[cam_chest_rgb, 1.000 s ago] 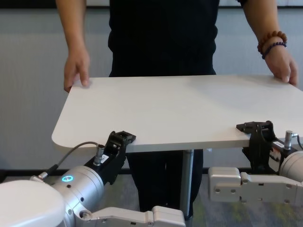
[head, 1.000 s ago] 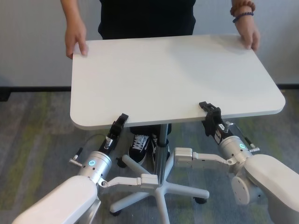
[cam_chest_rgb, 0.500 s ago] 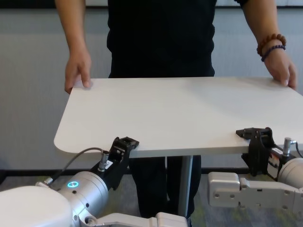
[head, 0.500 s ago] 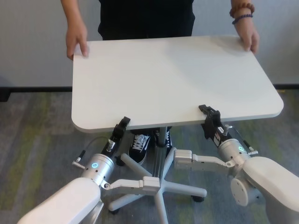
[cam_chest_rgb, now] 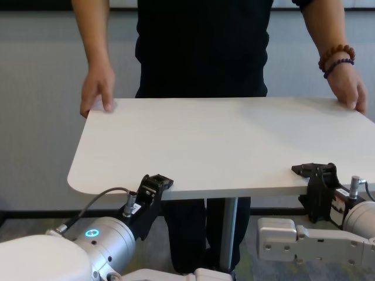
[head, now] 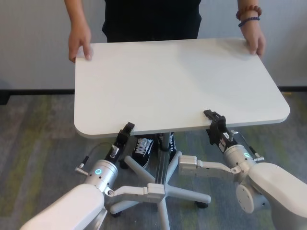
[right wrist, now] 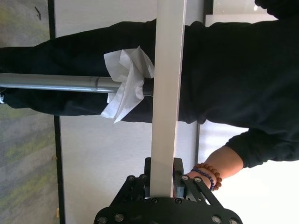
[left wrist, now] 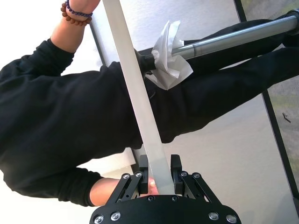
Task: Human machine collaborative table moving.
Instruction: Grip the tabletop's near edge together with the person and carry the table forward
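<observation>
Mid-carry: the left black two-finger gripper [head: 126,130] & right black gripper [head: 215,119] are clamping the near edge of the large white rectangular table [head: 177,81]; the black-clad person [cam_chest_rgb: 202,47] is holding the far corners. Next, prob. matching the person's pace while keeping grip.

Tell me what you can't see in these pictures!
- The person's face: cut off by the top edge in head and chest views.
- Most of the pole: hidden by the table top in the head view.
- Lower finger of the left gripper and right gripper: tucked under the table's near edge in head and chest views.
- The person's fingertips: curled under the far edge.
- What the white paper on the pole is: unclear.
</observation>
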